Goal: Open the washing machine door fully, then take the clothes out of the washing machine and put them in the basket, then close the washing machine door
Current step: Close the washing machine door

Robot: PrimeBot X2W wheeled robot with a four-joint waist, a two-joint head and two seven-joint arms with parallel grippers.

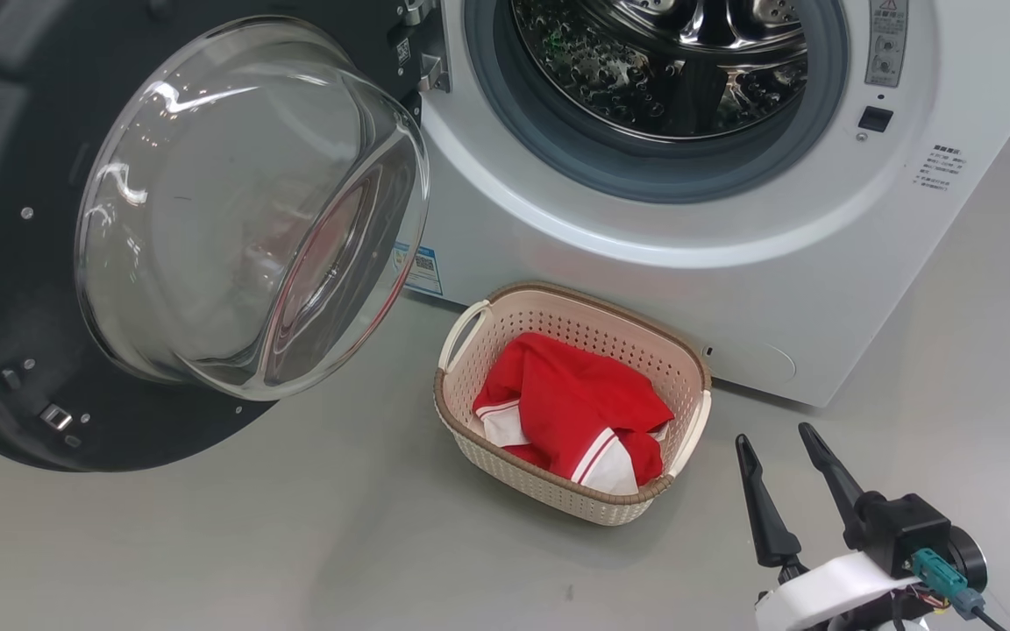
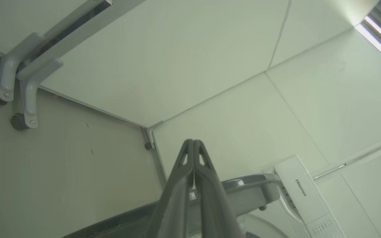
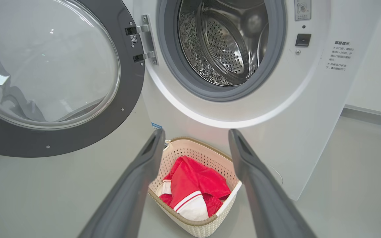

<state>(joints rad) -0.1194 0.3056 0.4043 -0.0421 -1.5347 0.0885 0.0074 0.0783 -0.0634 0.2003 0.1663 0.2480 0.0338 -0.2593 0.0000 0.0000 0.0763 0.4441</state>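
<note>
Clothes (image 1: 571, 403), bright red soft garments with white panels and stripe trim, lie bundled inside the basket, free of both grippers. Right gripper (image 1: 775, 436), lower right of the head view: two long dark fingers spread wide, holding nothing, near the basket but apart from it. Left gripper (image 2: 193, 142), lower centre of its wrist view: fingers pressed together, nothing visible between them, pointing at pale wall panels. Small cream perforated plastic basket (image 1: 549, 491) with brown woven-look rim stands on the grey floor (image 1: 295, 543), centre frame, just before the big white front-loading washing machine (image 1: 645, 289). Large round glossy black washing machine door (image 1: 233, 210) with bulging clear glass bowl stands swung wide, upper left.

Judged progress: opening and unloading appear done, and closing the door is left. Steel perforated drum (image 1: 663, 79) looks empty where seen. Its top is cut off by the frame, and its lowest front is hidden behind the grey rubber seal (image 1: 645, 180). Door's left edge is cropped.
</note>
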